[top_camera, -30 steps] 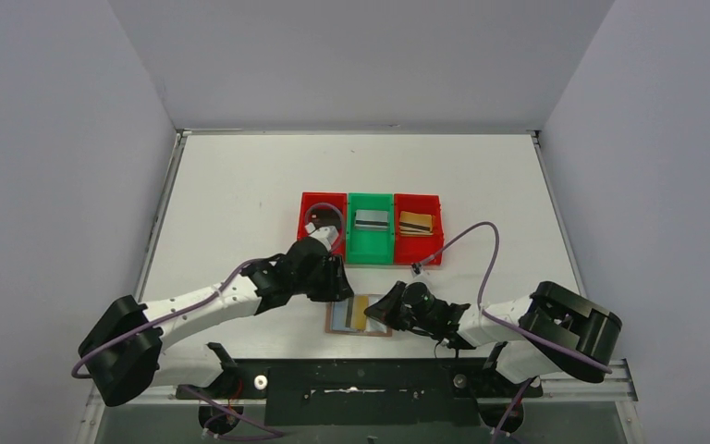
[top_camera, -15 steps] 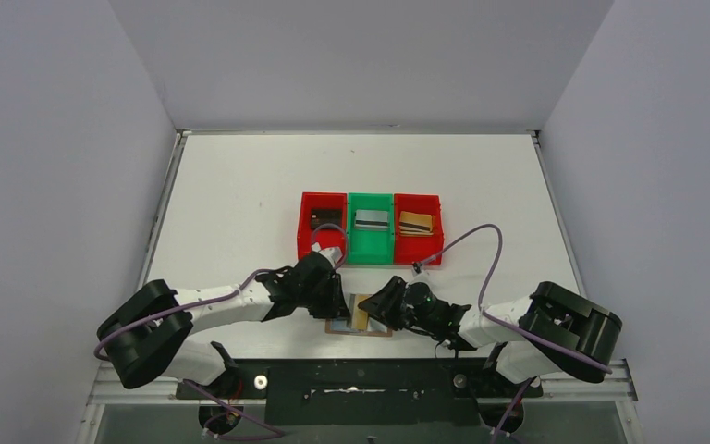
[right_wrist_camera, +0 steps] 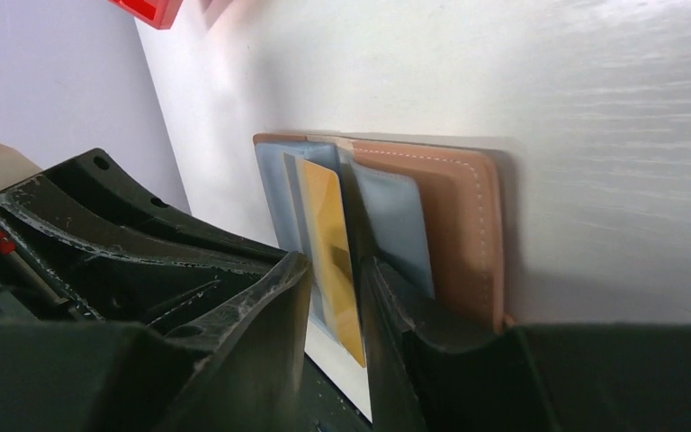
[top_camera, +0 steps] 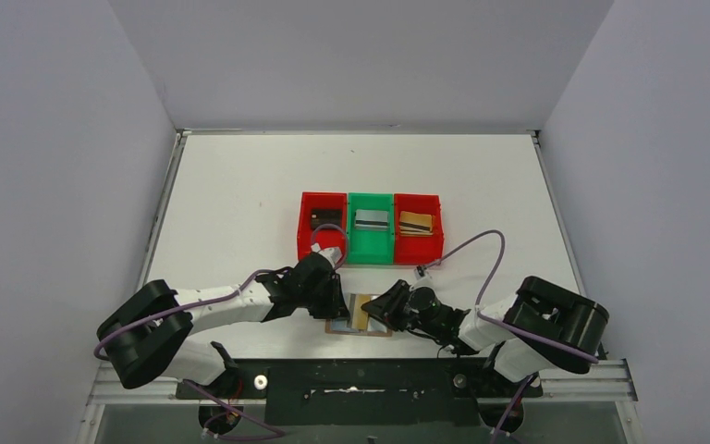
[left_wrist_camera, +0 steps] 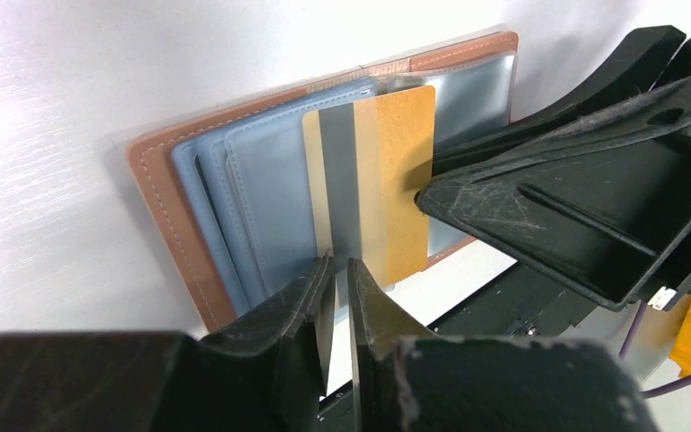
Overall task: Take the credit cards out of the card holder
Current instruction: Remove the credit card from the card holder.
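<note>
The card holder [top_camera: 337, 326] lies open near the table's front edge, tan leather [left_wrist_camera: 166, 198] with grey-blue slots [right_wrist_camera: 454, 207]. A gold credit card [top_camera: 361, 313] with a grey stripe [left_wrist_camera: 396, 162] sticks partway out of a slot, its near end past the holder's edge. My left gripper [top_camera: 340, 303] points down at that end, its jaws [left_wrist_camera: 340, 266] closed to a thin slit and pinching nothing. My right gripper [top_camera: 376, 311] stands open with the raised gold card [right_wrist_camera: 328, 234] loose between its fingers [right_wrist_camera: 335, 261]. One right fingertip [left_wrist_camera: 425, 193] touches the card's side edge.
Behind the holder three bins stand in a row: a red bin [top_camera: 307, 242] with a black card [top_camera: 324, 218], a green bin [top_camera: 370, 254] with a silver card [top_camera: 371, 219], and a red bin [top_camera: 421, 254] with a gold card [top_camera: 415, 222]. The arms' base rail runs just in front.
My left gripper has moved a little toward the front at the holder, away from the left red bin, where a black card now shows, and has closed. My right gripper has opened around the gold card.
</note>
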